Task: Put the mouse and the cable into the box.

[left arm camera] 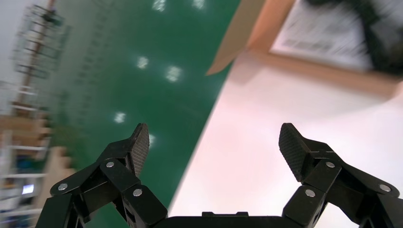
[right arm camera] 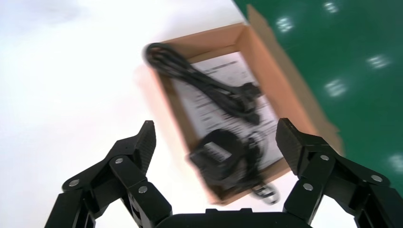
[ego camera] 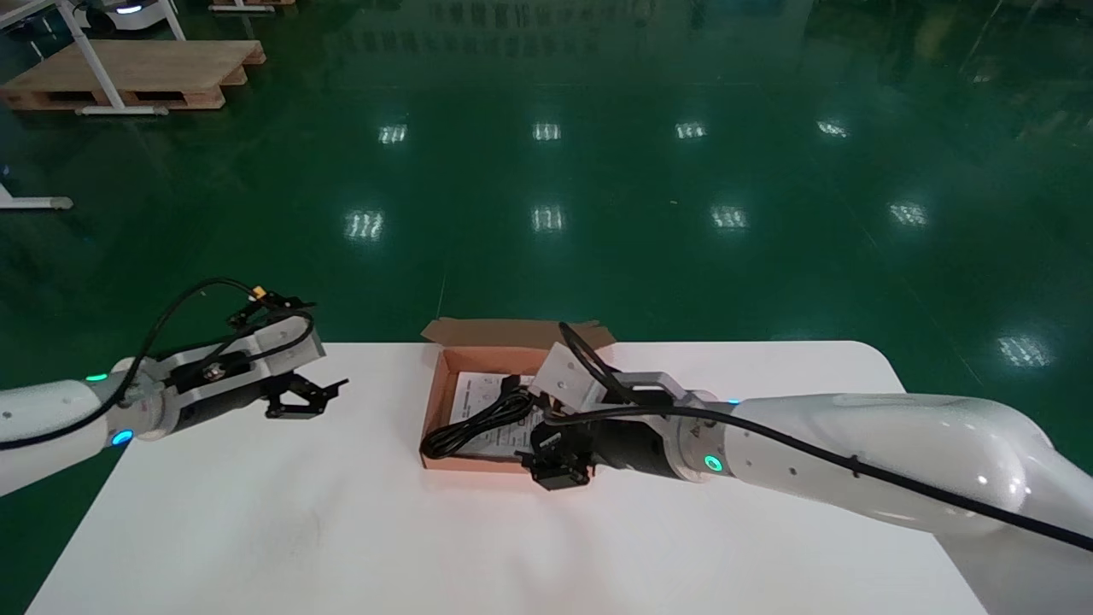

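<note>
The right gripper (right arm camera: 216,133) hangs empty with its jaws spread wide, just above the near right corner of the box (ego camera: 437,401). Directly below it, between the fingertips in the right wrist view, lies the mouse (right arm camera: 221,159), dark and rounded, with its own cord bunched against it. It sits inside the box at that near right end, on a printed sheet (right arm camera: 228,66) that lines the bottom.

Further along the box is the cable (ego camera: 478,418), a black bundle whose long axis runs diagonally from the far middle towards the near left corner. Its looped end crowds that corner and may ride on the rim; I cannot tell. A small plug end shows at the wall nearest the gripper, inside or over the edge unclear.

Both things look to be in the box, so I judge that the coming move is a plain lift away. Only the low cardboard wall stands close.

The left gripper (ego camera: 312,397), also spread open and empty, hovers above the white table (ego camera: 299,530), well apart on the box's left; the right arm is much the nearer
</note>
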Motion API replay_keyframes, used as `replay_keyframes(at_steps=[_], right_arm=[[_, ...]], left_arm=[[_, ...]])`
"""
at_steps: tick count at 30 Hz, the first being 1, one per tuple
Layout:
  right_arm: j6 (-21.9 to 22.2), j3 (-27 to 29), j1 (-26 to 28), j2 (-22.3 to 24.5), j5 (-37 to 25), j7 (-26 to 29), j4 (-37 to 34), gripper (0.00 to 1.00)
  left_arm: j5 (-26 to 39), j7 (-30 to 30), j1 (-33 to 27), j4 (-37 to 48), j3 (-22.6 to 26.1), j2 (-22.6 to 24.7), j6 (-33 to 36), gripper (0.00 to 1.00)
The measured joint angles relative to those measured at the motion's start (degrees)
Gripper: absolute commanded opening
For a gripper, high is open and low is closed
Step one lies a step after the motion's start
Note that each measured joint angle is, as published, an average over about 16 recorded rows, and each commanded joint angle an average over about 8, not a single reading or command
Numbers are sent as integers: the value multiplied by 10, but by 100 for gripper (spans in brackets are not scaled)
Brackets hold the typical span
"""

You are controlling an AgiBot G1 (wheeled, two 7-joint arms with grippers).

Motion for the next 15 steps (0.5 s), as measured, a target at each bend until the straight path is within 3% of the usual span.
replay_keyframes(at_steps=[15], right_arm=[[-115,92,-67,106,221,-86,35,100]], left_arm=[[-162,-43,59,-74,-93,-48,174,100]])
